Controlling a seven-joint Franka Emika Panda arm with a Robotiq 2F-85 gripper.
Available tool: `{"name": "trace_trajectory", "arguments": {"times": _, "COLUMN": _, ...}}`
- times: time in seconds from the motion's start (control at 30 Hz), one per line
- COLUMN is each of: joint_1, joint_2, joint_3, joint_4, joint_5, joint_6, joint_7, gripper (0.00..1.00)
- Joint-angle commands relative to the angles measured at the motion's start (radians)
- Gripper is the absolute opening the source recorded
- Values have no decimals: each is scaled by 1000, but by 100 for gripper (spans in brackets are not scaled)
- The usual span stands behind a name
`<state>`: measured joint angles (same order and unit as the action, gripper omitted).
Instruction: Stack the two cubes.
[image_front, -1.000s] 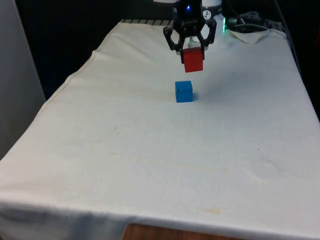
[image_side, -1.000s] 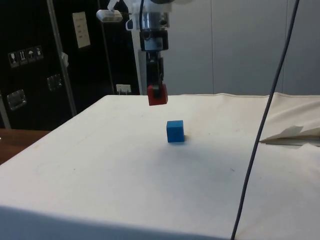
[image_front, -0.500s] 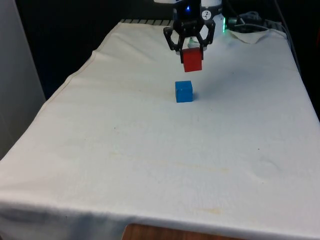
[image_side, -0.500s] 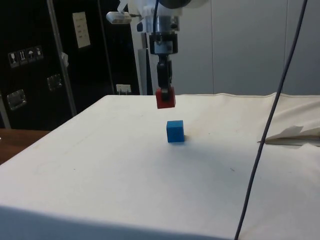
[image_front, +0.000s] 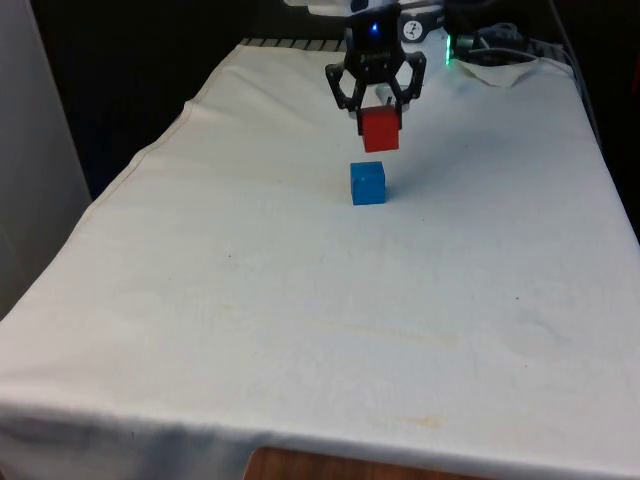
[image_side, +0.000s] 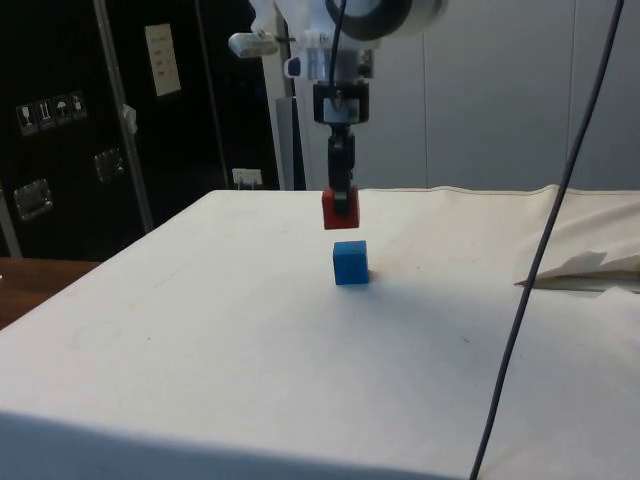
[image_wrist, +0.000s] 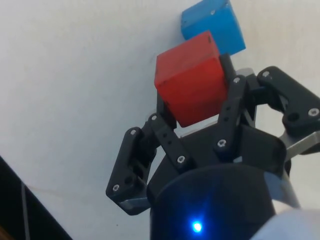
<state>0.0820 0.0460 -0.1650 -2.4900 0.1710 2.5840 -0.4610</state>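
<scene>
A black two-finger gripper (image_front: 379, 112) holds a red cube (image_front: 380, 130) in the air above a table draped in a white cloth (image_front: 300, 300), its jaws clamped on two opposite faces of the block. The cube's lower part hangs out below the fingertips, and its underside is clear of everything beneath it. In the wrist view the red cube (image_wrist: 192, 80) sits squarely between the two black fingers (image_wrist: 167, 140), one pressed to each side.

A blue cube (image_front: 368, 183) rests on the cloth below the jaws. In the side view the red cube (image_side: 341, 209) hangs just above the blue cube (image_side: 350, 262) with a narrow gap of air between them, the two blocks not touching and the upper one set slightly off from the lower one's centre. The front view likewise shows a strip of cloth between the bottom of the red block and the top of the blue one, with the red block a little towards the front view's right. Seen from the wrist, the blue cube (image_wrist: 214, 26) lies beyond the red one, partly covered by it, so that the jaws stand close to over it but not exactly in line.

The gripper (image_side: 342, 205) points straight down from the white arm (image_side: 350, 40).
</scene>
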Motion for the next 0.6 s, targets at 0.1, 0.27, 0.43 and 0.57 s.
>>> {"name": "trace_trajectory", "arguments": {"times": 0.1, "joint_1": -1, "joint_2": 27, "joint_3": 1, "joint_4": -11, "joint_5": 9, "joint_6": 50, "joint_7": -15, "gripper": 2}}
{"name": "trace_trajectory", "arguments": {"times": 0.27, "joint_1": -4, "joint_2": 46, "joint_3": -3, "joint_4": -10, "joint_5": 13, "joint_6": 66, "joint_7": -26, "gripper": 2}}
{"name": "trace_trajectory", "arguments": {"times": 0.43, "joint_1": -5, "joint_2": 69, "joint_3": -14, "joint_4": -8, "joint_5": 16, "joint_6": 83, "joint_7": -41, "gripper": 2}}
{"name": "trace_trajectory", "arguments": {"times": 0.57, "joint_1": -6, "joint_2": 82, "joint_3": -19, "joint_4": -7, "joint_5": 17, "joint_6": 94, "joint_7": -47, "gripper": 2}}
